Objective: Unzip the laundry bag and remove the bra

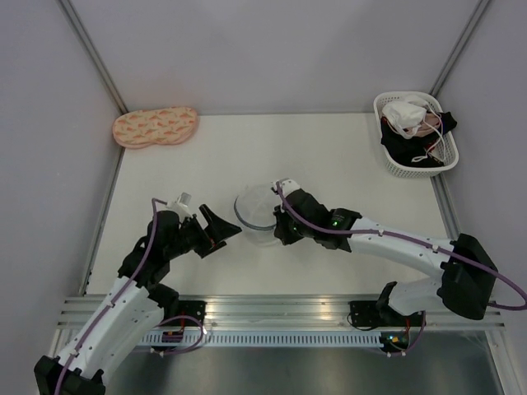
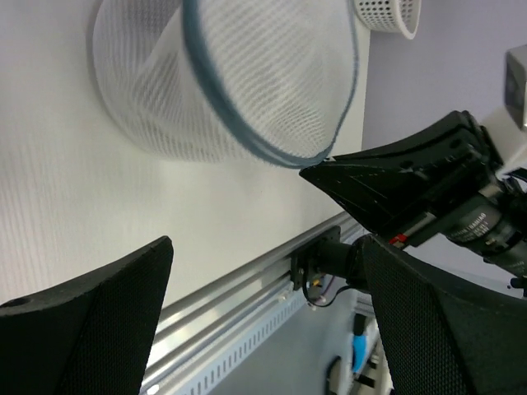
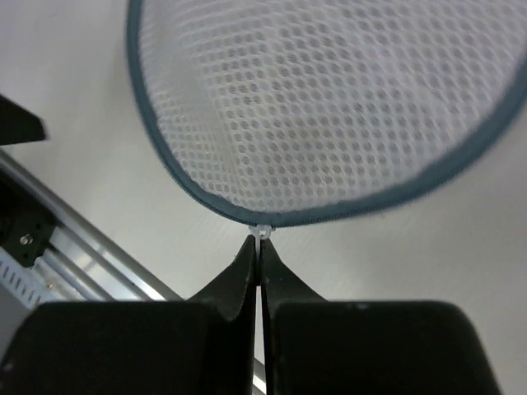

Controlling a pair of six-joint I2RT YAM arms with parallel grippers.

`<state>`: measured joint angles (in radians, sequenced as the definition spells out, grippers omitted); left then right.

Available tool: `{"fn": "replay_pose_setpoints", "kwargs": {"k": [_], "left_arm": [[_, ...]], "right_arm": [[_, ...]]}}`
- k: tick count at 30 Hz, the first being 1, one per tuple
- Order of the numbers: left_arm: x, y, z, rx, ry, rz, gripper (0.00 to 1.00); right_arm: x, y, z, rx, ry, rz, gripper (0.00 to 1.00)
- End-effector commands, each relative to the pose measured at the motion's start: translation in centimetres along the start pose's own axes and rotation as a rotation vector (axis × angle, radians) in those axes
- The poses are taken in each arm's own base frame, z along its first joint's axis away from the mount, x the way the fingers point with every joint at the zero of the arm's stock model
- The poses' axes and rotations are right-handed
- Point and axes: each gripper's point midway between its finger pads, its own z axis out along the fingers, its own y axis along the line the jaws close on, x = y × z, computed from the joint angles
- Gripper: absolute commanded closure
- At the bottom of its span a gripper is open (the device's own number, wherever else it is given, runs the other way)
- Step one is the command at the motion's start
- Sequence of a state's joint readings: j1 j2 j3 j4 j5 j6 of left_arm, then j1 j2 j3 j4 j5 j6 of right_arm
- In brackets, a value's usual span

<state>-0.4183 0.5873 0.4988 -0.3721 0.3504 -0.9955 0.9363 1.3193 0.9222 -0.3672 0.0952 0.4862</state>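
The left arm and right arm have white shells with black joints, and a purple cable runs along each. The left gripper has black wedge-shaped fingers with a fine dotted texture. A green light glows on the right arm.

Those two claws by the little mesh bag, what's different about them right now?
The left claw gapes wide open and empty; the right claw is pinched shut on the zipper pull. The left claw stands apart from the laundry bag; the right claw meets its rim. Both are black and point at the bag.
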Motion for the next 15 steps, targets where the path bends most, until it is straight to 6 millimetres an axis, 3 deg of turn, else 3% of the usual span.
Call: {"fn": "replay_pose_setpoints", "kwargs": {"k": [1, 2, 7, 15], "left_arm": [[2.7, 1.4, 0.0, -0.010, 0.084, -0.223, 0.00], [2.9, 1.7, 0.1, -0.003, 0.077, -0.235, 0.00], [2.4, 1.1, 0.5, 0.047, 0.051, -0.279, 0.00], [1.0, 0.5, 2.8, 0.081, 0.031, -0.257, 0.01]], "right_arm": [[0.0, 5.9, 0.7, -0.204, 0.015, -0.029, 0.99], [0.0, 7.4, 0.7, -0.264, 0.013, -0.031, 1.00], [1.0, 10.8, 1.3, -0.351, 0.030, -0.058, 1.00], [0.9, 12.4, 1.2, -0.392, 0.025, -0.068, 0.99]]}}
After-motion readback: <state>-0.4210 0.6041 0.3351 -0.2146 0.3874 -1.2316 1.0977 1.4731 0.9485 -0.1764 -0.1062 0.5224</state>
